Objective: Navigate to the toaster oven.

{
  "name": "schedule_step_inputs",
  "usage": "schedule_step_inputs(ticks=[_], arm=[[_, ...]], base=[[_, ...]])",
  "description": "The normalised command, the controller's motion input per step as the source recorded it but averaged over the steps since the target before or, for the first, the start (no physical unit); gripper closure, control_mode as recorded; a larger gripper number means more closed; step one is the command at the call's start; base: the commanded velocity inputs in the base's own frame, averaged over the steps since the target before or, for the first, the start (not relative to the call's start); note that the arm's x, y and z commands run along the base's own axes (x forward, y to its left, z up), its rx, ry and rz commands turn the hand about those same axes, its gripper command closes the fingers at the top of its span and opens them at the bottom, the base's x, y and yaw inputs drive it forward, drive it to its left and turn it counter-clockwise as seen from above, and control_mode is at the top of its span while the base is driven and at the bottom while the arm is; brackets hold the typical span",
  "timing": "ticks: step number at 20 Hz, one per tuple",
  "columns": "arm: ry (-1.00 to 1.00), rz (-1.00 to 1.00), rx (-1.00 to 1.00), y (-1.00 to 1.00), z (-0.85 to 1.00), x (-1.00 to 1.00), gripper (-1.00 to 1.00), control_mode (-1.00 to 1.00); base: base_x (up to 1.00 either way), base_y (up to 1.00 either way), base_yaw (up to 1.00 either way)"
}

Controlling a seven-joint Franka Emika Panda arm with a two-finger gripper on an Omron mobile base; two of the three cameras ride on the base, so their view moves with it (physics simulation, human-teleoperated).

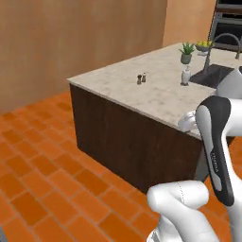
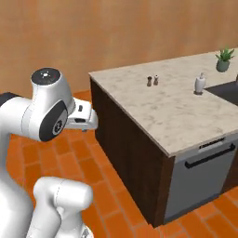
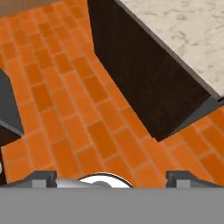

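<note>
Facing a kitchen island across an orange tile floor (image 1: pixel 42 189).

Stone-topped island (image 1: pixel 156 92) with dark wood sides, reaching from centre toward 3 o'clock in the left base view. On top – two small shakers (image 1: pixel 141 78) side by side near the 12 o'clock edge, a pale bottle (image 1: pixel 185 76) just beside the sink (image 1: pixel 212 75), a potted plant (image 1: pixel 186 52) beyond it at 1 o'clock, a curved faucet (image 1: pixel 222 40) over the sink. In the right base view, dishwasher front (image 2: pixel 202 179) with a dark handle at 4 o'clock, set into the island's side. Wooden wall (image 1: pixel 71 38) behind. Gripper (image 3: pixel 111 177) pointing down at the floor beside the island's dark corner, fingertips (image 3: pixel 41 178) far apart at 6 o'clock in the hand view – jaws wide, holding nothing. Toaster oven: cannot tell where.
</note>
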Motion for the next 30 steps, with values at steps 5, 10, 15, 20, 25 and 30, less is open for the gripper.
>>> schedule_step_inputs(ticks=[5,10,15,20,25,30], arm=[[0.00,0.00,0.00,0.00,0.00,0.00,-1.00,1.00],[0.00,0.00,0.00,0.00,0.00,0.00,-1.00,1.00],[0.00,0.00,0.00,0.00,0.00,0.00,-1.00,1.00],[0.00,0.00,0.00,0.00,0.00,0.00,-1.00,1.00],[0.00,0.00,0.00,0.00,0.00,0.00,-1.00,1.00],[0.00,0.00,0.00,0.00,0.00,0.00,-1.00,1.00]], base=[[0.00,-0.02,-0.98],[0.17,-0.09,-0.85],[0.89,0.09,-0.50],[1.00,-0.46,-0.04],[0.67,-1.00,0.06],[0.10,-1.00,-0.01]])
